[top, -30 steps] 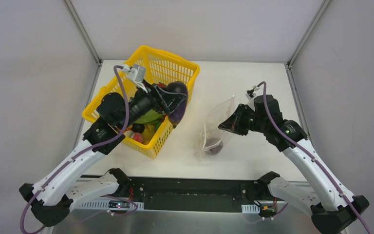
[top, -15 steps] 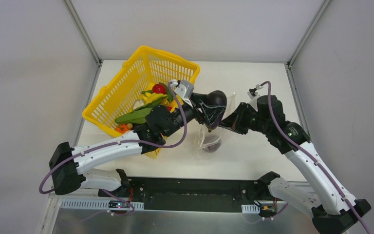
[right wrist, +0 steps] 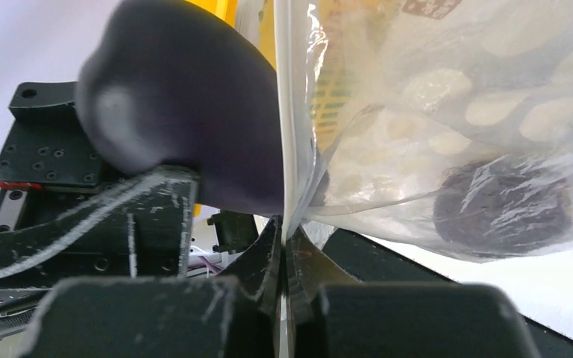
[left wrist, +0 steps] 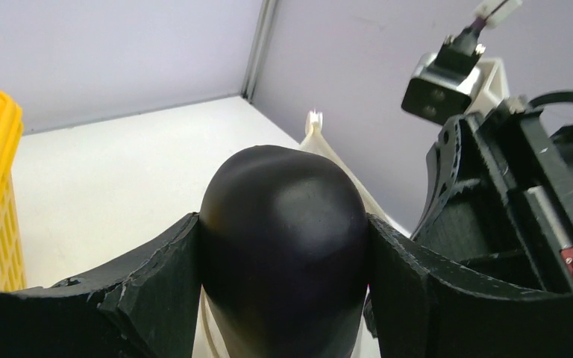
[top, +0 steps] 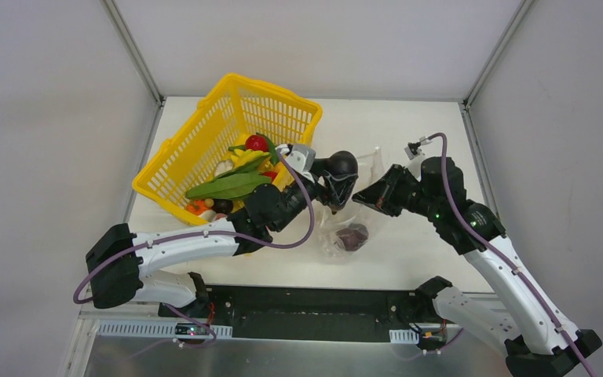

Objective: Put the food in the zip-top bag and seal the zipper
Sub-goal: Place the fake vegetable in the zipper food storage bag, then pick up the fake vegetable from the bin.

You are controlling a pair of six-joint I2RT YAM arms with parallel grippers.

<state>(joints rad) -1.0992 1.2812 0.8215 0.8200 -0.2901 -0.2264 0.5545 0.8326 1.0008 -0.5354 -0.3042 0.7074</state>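
Since the view a second ago, the dark eggplant (left wrist: 283, 224) has been carried from above the yellow basket (top: 204, 141) across to the mouth of the zip-top bag (right wrist: 433, 112). It is now held upright between the two fingers of the left gripper (left wrist: 283, 298), which are spread wide and pressed against its sides. The right gripper (right wrist: 283, 246) is closed to a thin pinch on the bag's mouth edge, on or just below the white zipper (right wrist: 283, 112), and the bag is held up from the table (top: 408, 133). One dark purple piece (right wrist: 503, 209) is already seen inside the bag; the rest of the food (top: 235, 181) lies in the basket.

The bag is gripped on one side only, so the mouth may be found half collapsed. If the eggplant is pushed against the rim, the edge could be dragged out of the pinch, or the piece could be let go outside the film.

Whether the mouth is open cannot be told. In the right wrist view the eggplant is seen just beside the zipper strip; whether its tip is already inside is hidden. Its lower end is cut off in the left wrist view.
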